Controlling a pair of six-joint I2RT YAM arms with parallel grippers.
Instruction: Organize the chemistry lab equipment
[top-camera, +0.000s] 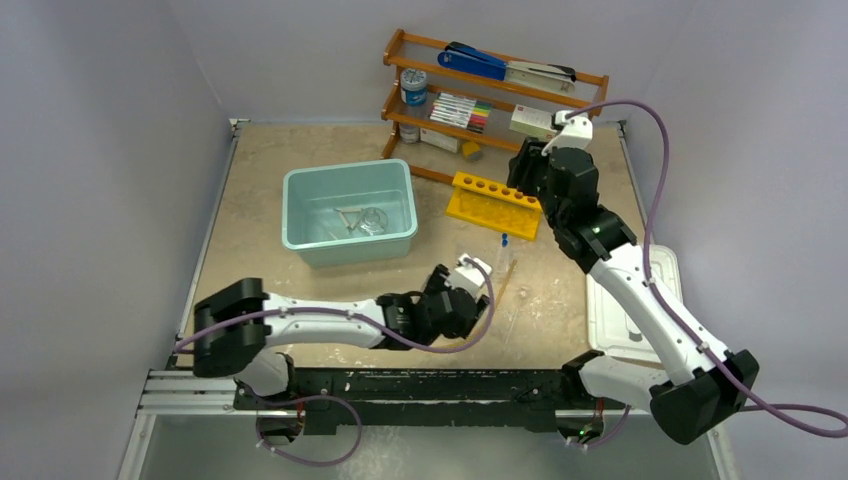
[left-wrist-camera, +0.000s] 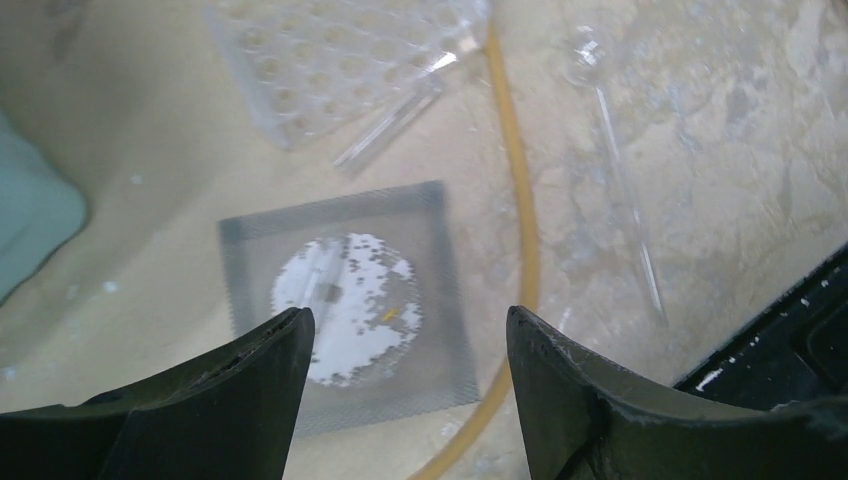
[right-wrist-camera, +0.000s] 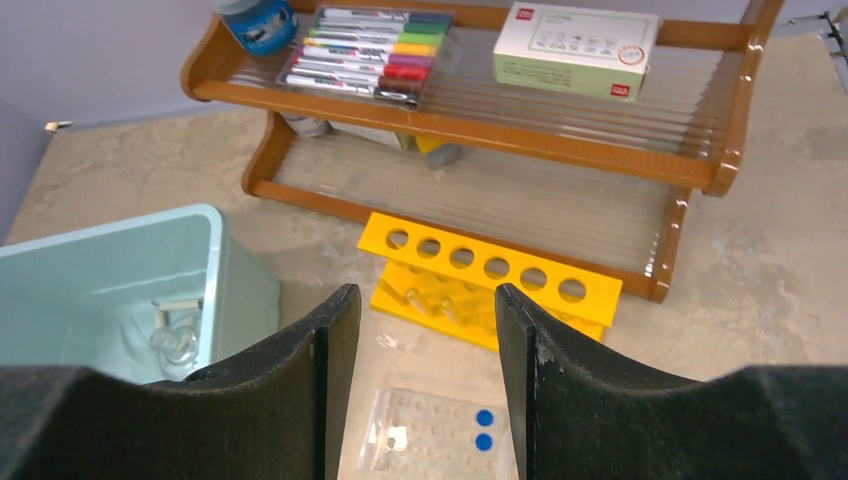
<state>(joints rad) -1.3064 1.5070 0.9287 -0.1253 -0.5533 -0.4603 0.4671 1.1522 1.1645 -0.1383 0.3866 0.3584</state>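
Wooden shelf (right-wrist-camera: 560, 150) holds markers (right-wrist-camera: 365, 55), stapler (top-camera: 475, 62) (blue) and a white box (right-wrist-camera: 575, 50).

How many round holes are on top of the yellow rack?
6. They sit in one row along the top of the yellow rack, running from its left end to its right end, just in front of the wooden shelf. None looks hidden.

Left gripper (left-wrist-camera: 408, 335) low, right gripper (right-wrist-camera: 425, 320) raised, both jaws parted
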